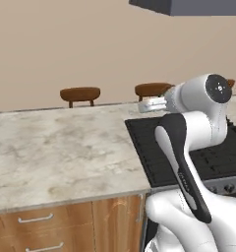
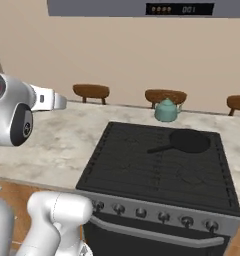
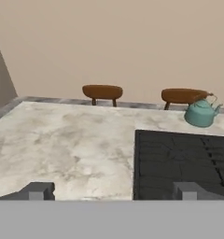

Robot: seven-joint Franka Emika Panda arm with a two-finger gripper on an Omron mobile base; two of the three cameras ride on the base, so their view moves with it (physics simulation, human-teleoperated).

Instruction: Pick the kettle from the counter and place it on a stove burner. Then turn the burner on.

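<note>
The teal-green kettle [image 2: 167, 111] stands upright on the counter [image 2: 52, 142] just behind the stove's back edge, near the middle; in the hand view the kettle [image 3: 201, 113] is far off at the upper right. The black grate of the stove burner [image 2: 142, 167] lies in front of it. My gripper [image 3: 111, 192] is open, its two fingertips [image 3: 37, 191] wide apart with nothing between them. It hovers above the counter [image 3: 62, 144] to the left of the stove [image 3: 179, 163], well short of the kettle. The hand [image 2: 49, 100] points toward the far wall.
A black long-handled frying pan [image 2: 189, 141] rests on the back right grate. Silver knobs [image 2: 157, 215] line the stove front. Brown chair backs [image 1: 80, 93] stand behind the counter [image 1: 61, 152]. A range hood [image 2: 142, 9] hangs overhead. Wooden drawers [image 1: 41, 226] sit below.
</note>
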